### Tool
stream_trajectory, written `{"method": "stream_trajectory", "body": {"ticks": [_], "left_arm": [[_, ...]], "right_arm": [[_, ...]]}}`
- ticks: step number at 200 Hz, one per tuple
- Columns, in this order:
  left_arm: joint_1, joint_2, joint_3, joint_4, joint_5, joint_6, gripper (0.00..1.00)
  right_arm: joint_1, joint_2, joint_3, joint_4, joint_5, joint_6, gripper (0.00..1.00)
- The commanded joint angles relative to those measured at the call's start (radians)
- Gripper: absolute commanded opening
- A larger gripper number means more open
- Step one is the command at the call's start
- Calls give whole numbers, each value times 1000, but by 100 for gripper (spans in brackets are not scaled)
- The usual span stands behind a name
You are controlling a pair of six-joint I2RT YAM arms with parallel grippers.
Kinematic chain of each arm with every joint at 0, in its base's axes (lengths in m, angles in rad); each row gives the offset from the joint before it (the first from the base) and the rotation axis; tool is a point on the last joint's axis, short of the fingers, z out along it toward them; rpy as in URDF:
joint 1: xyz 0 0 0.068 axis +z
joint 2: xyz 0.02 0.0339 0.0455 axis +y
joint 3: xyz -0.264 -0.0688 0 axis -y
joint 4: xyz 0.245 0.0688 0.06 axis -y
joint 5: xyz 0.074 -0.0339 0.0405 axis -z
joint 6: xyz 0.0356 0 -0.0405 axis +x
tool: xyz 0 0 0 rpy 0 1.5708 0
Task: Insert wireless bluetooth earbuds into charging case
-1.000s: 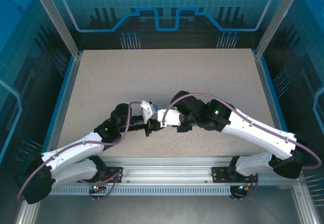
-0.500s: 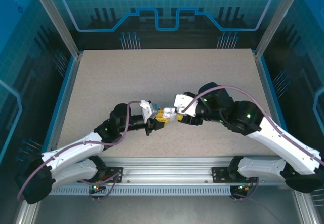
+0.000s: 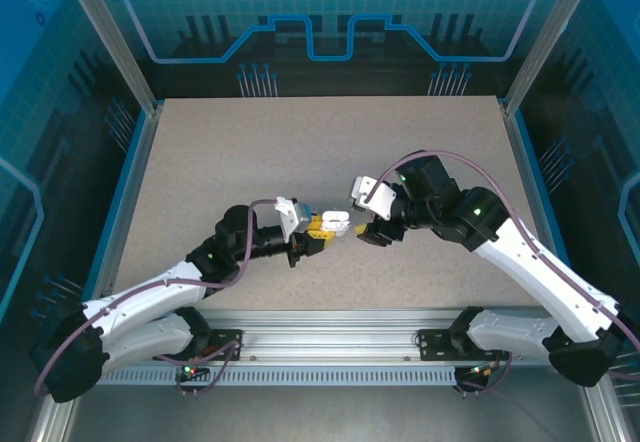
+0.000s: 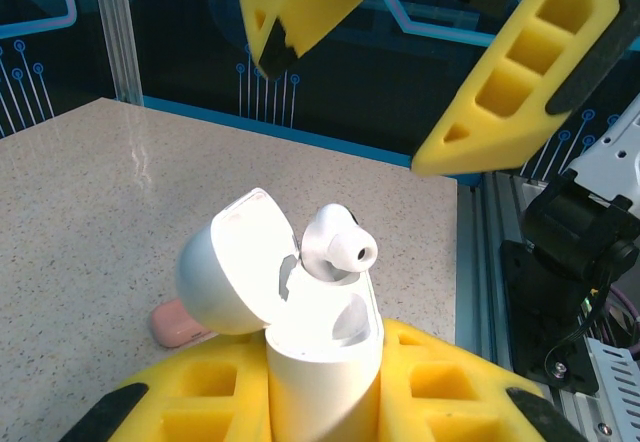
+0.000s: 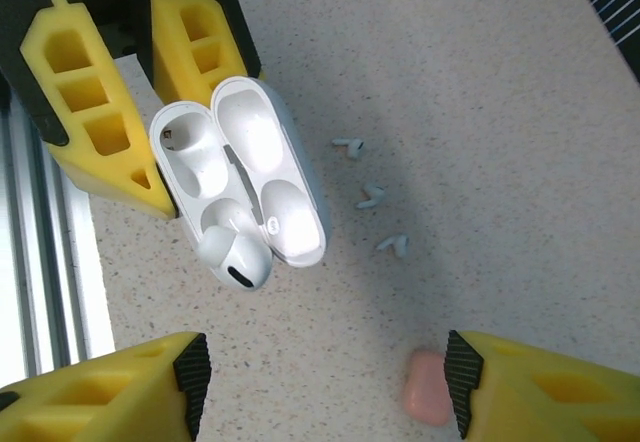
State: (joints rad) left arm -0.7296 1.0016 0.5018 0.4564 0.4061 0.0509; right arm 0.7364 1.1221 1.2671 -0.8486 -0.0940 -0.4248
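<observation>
Standing in one well of an open white pebble-shaped plastic charging case (image 4: 322, 357), a white stemmed plastic earbud (image 4: 335, 245) is seen tilted, with its rounded head and nozzle raised above the rim. Full seating cannot be confirmed. The case lid (image 4: 232, 274) is hinged back. The case body is clamped between the yellow fingers (image 4: 190, 402) of the left gripper (image 3: 320, 229) and is held above the table, near its middle front. Three small white earbuds (image 5: 370, 197) are noted lying loose on the speckled beige tabletop (image 5: 480, 112), near one another and apart from the case. A salmon-pink rounded case (image 5: 428, 390) is seen resting on the tabletop beyond them. The right gripper (image 5: 320, 392) is found just beside the charging case, with its own yellow fingers (image 5: 100, 392) spread well apart and nothing between them.
</observation>
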Motion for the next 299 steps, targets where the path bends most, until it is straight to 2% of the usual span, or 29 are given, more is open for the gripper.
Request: {"method": "stream_trajectory", "body": {"ticks": [1, 138, 299], "left_arm": [[-5, -6, -7, 43, 19, -13, 12], [-5, -18, -5, 36, 21, -14, 12], [-4, -19, -9, 24, 10, -8, 12]], "right_arm": [[-9, 18, -2, -9, -57, 24, 67], [-14, 72, 1, -4, 80, 62, 67], [-14, 86, 24, -13, 33, 73, 66]]}}
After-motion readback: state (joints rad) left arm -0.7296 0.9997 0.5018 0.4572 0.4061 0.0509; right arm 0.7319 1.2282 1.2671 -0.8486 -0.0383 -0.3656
